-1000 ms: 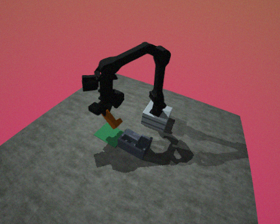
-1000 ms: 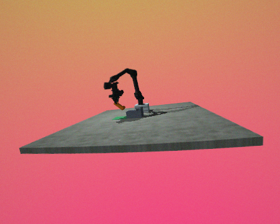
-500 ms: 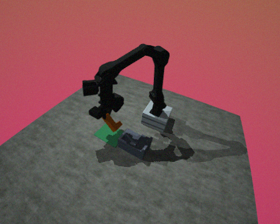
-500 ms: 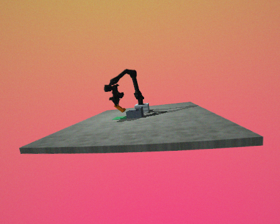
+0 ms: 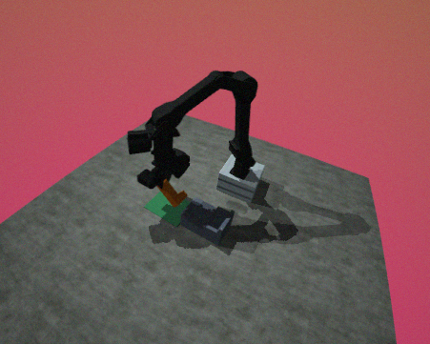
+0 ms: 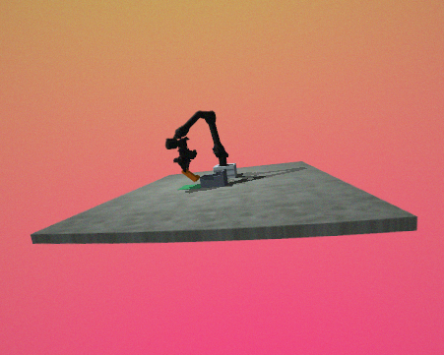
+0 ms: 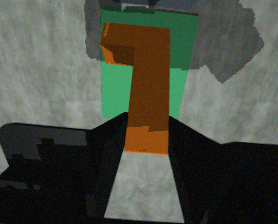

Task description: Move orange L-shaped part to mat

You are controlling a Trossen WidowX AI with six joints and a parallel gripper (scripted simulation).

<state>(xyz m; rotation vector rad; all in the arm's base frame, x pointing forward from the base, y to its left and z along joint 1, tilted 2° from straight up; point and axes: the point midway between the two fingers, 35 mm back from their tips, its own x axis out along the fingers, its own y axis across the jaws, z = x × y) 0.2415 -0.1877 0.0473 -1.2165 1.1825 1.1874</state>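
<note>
The orange L-shaped part (image 5: pixel 173 194) (image 6: pixel 190 176) (image 7: pixel 151 80) is held above the green mat (image 5: pixel 156 205) (image 6: pixel 185 188) (image 7: pixel 115 92), tilted, with its L-shaped end lower and toward the tray. My gripper (image 5: pixel 163 183) (image 6: pixel 185 171) (image 7: pixel 146 119) is shut on the part's straight end; in the wrist view a finger stands on each side of it. The grey tray (image 5: pixel 201 231) (image 6: pixel 214 181) stands beside the mat and is out of the part's way at its near wall; its pocket is in shadow. Whether the low end touches anything is not clear.
The arm's pale base block (image 5: pixel 237 187) (image 6: pixel 231 170) stands behind the tray. The arm arches high from it over to the mat. The arm's shadow falls over the tray, part of the mat and the table (image 5: pixel 128 281) (image 6: pixel 280 202).
</note>
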